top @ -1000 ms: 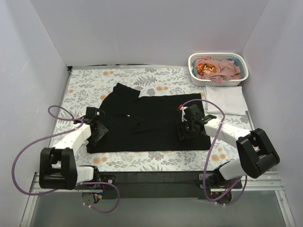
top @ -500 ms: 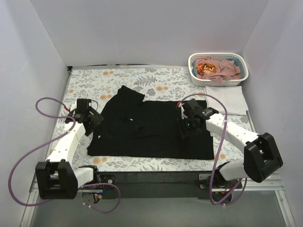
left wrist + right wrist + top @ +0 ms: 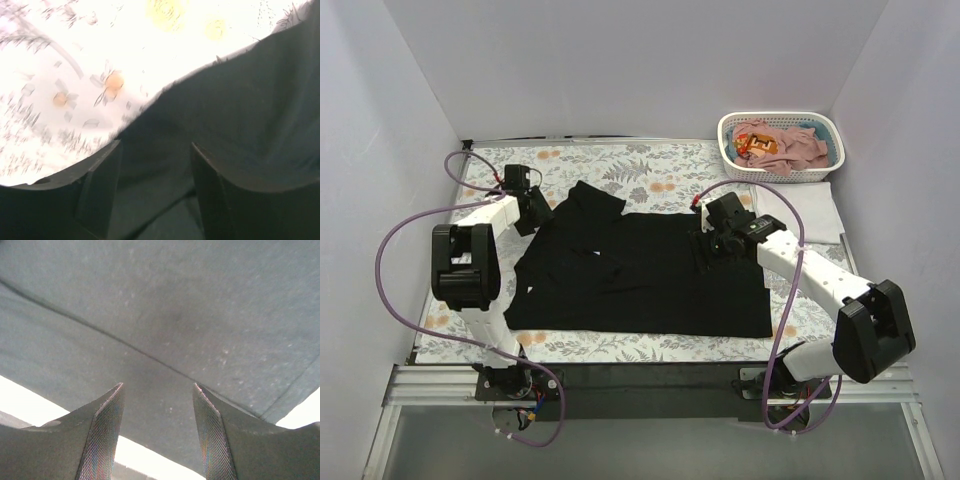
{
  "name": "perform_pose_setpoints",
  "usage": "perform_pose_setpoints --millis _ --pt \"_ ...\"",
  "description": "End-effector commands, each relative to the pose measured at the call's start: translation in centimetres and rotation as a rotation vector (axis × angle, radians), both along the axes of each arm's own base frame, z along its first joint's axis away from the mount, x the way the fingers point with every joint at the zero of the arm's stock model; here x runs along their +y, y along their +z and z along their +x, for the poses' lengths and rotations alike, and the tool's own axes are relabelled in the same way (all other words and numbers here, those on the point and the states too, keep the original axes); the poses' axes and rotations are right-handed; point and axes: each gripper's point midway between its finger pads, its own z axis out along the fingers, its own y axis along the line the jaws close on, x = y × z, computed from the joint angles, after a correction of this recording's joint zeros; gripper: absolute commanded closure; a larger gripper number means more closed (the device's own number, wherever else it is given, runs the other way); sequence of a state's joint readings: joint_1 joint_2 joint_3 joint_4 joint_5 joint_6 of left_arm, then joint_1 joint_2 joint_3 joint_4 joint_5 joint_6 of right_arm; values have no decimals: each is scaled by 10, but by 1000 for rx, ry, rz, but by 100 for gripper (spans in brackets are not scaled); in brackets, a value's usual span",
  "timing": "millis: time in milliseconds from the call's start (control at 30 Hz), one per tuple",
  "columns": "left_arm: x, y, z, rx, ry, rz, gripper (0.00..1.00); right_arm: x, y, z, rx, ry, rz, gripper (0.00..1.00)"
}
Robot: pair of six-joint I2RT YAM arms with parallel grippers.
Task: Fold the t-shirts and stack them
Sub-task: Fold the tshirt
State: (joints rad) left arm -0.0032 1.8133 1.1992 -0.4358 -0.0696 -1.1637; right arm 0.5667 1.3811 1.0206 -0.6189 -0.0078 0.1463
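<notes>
Nothing legible anywhere — no text, label, brand or number shows on any surface in view.

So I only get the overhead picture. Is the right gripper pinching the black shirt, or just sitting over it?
Observer: Not pinching. Its wrist camera shows the right gripper open, with the black shirt lying beyond the gap.
Visitor: And the left one?
Observer: The left gripper is open too. It is at the shirt's edge, with floral cloth just past it.
</notes>
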Motion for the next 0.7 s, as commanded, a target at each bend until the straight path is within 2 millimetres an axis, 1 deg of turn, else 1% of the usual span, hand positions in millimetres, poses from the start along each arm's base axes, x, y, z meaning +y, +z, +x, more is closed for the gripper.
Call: perform_pose_setpoints --millis 0,33,67,167,300,400,567,600,633,667 --pt "-2 14 26 -60 -66 10 47 6 -2 -3 1 29 33 37" --pt "-3 10 28 -52 -77 10 50 6 -4 -3 5 31 31 37" --pt "-4 7 33 -48 -82 6 50 5 -8 -5 16 30 26 37" --pt "-3 4 42 -50 -90 16 50 8 -12 -6 33 36 40 37" --pt "2 2 47 -47 -86 41 50 9 -17 -7 47 40 39 37" --pt "6 -2 49 -39 -81 67 50 9 -20 -7 51 42 34 37" --pt "4 -9 49 -20 -108 109 52 9 -25 -8 61 43 27 37" --pt "0 -11 47 -11 -123 119 53 9 -25 -8 59 41 25 37" --pt "0 -16 46 3 -125 130 57 8 -26 -8 61 39 22 38" --pt "-2 -19 44 14 -127 130 57 8 -27 -8 60 40 19 37"
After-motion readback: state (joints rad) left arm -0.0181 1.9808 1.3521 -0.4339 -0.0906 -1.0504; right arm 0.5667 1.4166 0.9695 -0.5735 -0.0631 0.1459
